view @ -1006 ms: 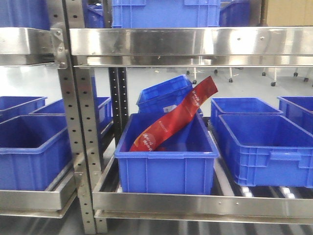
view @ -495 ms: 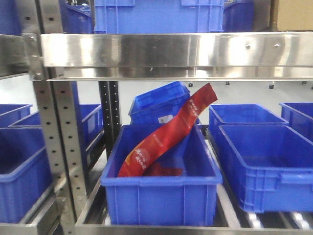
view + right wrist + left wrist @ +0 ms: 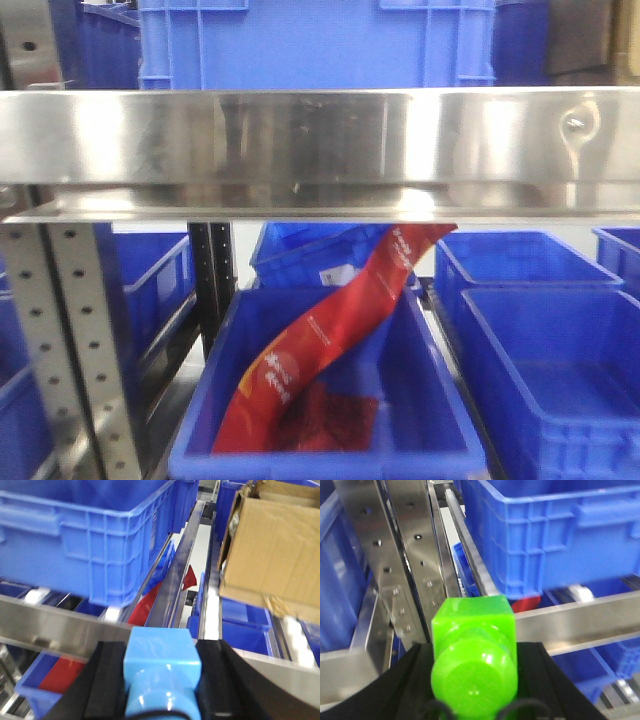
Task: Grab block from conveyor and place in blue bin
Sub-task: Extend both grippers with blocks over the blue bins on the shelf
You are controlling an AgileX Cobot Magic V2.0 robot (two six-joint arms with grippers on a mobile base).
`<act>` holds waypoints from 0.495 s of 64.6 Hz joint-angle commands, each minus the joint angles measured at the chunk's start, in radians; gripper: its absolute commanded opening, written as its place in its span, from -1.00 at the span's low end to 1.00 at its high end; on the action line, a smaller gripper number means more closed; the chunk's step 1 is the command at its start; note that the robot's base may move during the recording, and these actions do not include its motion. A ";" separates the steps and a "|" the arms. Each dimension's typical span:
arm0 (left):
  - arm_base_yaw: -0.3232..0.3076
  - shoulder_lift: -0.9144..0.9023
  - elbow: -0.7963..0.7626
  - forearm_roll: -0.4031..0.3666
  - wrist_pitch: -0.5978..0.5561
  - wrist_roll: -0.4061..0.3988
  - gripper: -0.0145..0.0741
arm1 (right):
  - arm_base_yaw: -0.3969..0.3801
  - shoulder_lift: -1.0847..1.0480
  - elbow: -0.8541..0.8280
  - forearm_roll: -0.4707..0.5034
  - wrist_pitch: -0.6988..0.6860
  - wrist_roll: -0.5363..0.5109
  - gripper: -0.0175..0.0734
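Caution at steel rail (image 3: 300,150): green tip on left gripper (image 3: 475,672), light-blue tip on right gripper (image 3: 161,680), both empty; likely needed clearing it before moving over blue bin (image 3: 420,466)

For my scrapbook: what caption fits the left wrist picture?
Left gripper shows its green tip before a blue bin on steel rack.

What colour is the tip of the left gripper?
Bright green, clearest in the left wrist view.

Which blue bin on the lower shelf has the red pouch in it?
The middle bin directly ahead; the red pouch leans in it. The bin to its right looks empty.
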 commanded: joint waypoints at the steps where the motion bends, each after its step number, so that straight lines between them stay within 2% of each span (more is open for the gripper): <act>1: -0.004 -0.005 -0.010 -0.002 -0.019 -0.007 -0.92 | 0.002 -0.004 -0.011 -0.004 -0.017 -0.005 -0.95; 32: -0.004 -0.005 -0.010 -0.002 -0.019 -0.007 -0.92 | 0.002 -0.004 -0.011 -0.004 -0.017 -0.005 -0.95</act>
